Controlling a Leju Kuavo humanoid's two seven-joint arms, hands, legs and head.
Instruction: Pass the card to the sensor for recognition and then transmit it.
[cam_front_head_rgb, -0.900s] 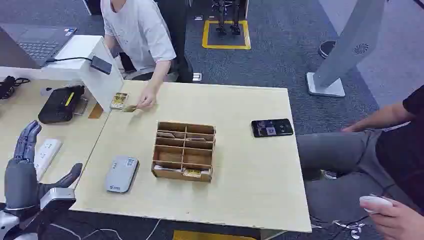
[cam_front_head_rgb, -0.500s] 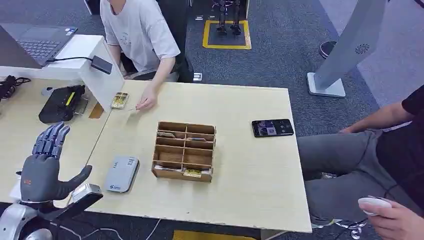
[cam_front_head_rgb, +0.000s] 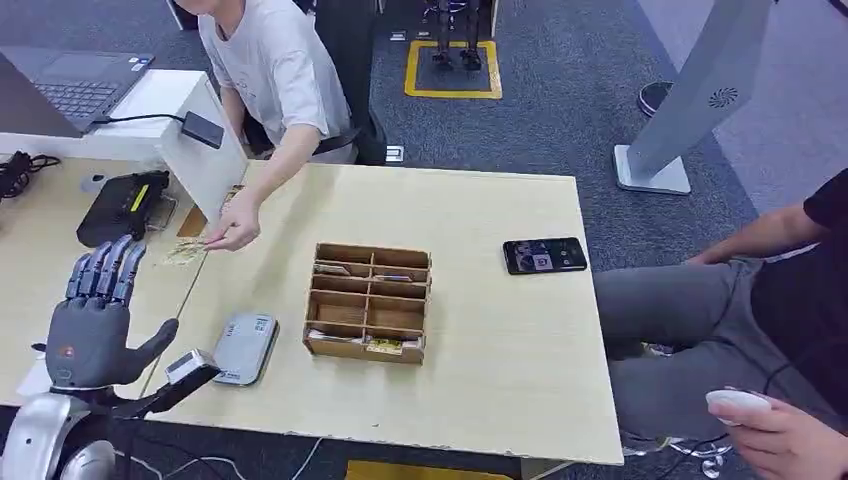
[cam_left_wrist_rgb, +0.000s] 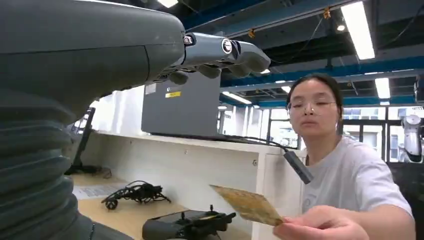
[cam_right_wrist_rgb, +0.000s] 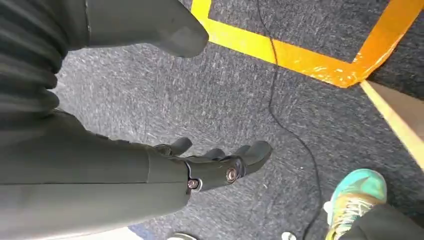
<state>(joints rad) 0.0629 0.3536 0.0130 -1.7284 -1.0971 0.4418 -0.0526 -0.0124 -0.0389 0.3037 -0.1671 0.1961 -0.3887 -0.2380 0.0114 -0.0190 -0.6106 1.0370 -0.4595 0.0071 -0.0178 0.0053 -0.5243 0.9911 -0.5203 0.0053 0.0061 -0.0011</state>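
A person in a white shirt holds out a yellowish card toward my left hand; the card appears close up in the left wrist view, pinched in the person's fingers. My left hand is raised over the table's near left corner, palm facing away from me, fingers spread, holding nothing, and the card sits a short way beyond its fingertips. The grey card sensor lies on the table just right of that hand. My right hand hangs over the carpet with fingers apart and nothing in it.
A wooden compartment box with cards stands mid-table, a black phone to its right. A black device and a power strip lie on the left desk beside a white divider. Another person sits at the right edge.
The person's hand has carried the card from the far left of the table toward my left hand. My left hand has sunk a little and moved right, toward the sensor.
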